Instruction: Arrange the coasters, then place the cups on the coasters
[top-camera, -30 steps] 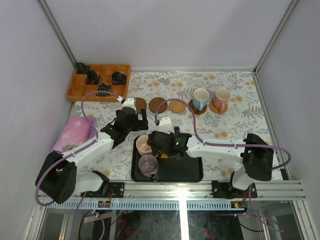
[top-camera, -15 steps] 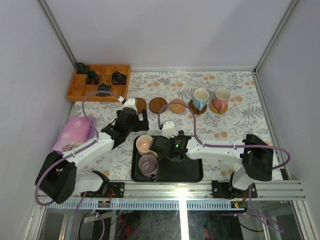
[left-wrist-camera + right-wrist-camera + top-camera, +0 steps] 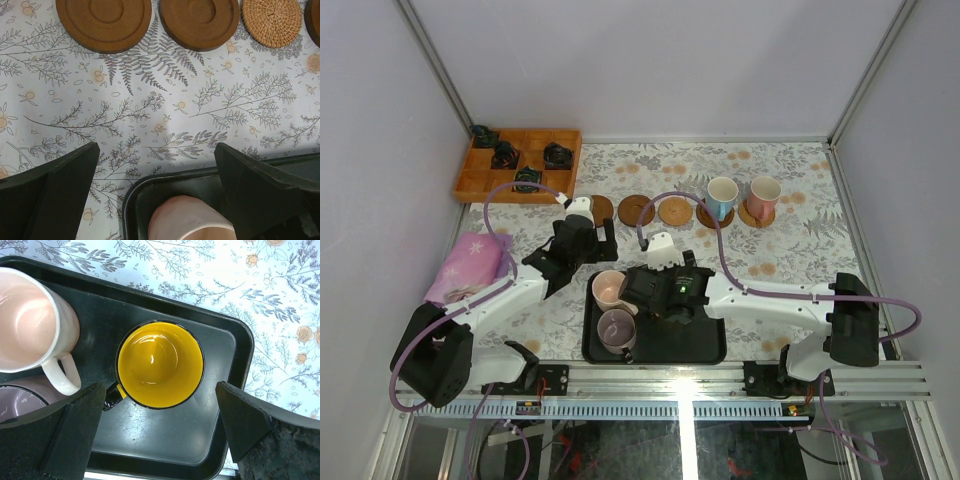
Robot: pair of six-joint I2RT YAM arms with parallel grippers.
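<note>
Three cups stand upright inside the black tray.

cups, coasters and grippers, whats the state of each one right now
yellow cup: upright, empty, in the tray
pale pink cup: upright, in the tray
mauve cup: upright, in the tray
blue-handled cup: upright on a coaster
right-end cup: upright on a coaster
three other coasters: bare
left gripper: open, empty
right gripper: open, above the yellow cup
</note>
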